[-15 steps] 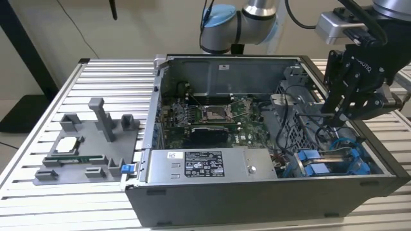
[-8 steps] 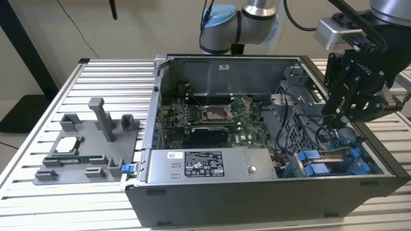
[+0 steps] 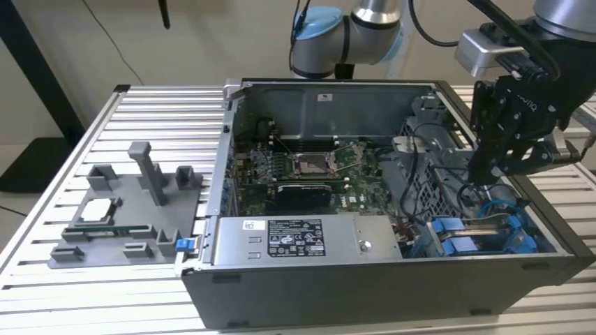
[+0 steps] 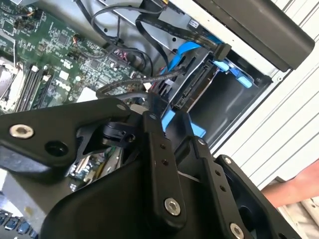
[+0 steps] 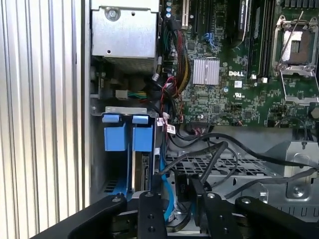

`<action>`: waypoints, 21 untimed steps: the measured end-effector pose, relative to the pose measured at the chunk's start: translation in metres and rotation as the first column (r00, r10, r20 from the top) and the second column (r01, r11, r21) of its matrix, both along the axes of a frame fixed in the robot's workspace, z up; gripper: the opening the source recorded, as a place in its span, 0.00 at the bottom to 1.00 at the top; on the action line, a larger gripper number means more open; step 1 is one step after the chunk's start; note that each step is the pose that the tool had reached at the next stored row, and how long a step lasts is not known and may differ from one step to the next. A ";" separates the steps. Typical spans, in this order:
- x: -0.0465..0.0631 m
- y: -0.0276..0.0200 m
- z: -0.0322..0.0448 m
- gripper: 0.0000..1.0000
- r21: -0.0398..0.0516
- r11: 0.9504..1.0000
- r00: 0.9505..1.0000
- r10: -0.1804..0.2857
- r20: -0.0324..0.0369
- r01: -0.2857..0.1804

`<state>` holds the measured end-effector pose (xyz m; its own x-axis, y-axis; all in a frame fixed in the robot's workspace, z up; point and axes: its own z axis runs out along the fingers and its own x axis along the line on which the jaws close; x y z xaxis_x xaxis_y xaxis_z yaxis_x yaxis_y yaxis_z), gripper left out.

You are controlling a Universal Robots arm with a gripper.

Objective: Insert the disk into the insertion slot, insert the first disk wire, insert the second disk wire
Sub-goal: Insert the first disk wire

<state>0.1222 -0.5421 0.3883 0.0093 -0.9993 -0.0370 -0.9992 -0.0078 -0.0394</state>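
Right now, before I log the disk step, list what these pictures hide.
1. What the gripper touches: exterior view, its own body blocks it.
2. The disk's connector end: second wrist view, partly behind the gripper's linkage.
3. Its depth in the insertion slot: first wrist view, the gripper covers it.

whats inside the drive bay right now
In the first wrist view, the bay holds two blue carriers, and the edge of the disk shows in one. The gripper covers the rest of the bay, so how far in the disk sits cannot be seen.
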 end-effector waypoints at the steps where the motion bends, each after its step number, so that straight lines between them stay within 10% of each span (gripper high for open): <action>1: 0.000 0.0000 -0.0002 1.00 0.001 1.000 1.000 0.000 0.001 0.000; 21: -0.005 -0.0004 -0.0003 1.00 0.006 1.000 1.000 0.000 0.007 0.000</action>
<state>0.1174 -0.5425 0.3880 0.0094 -0.9991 -0.0425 -0.9989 -0.0074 -0.0463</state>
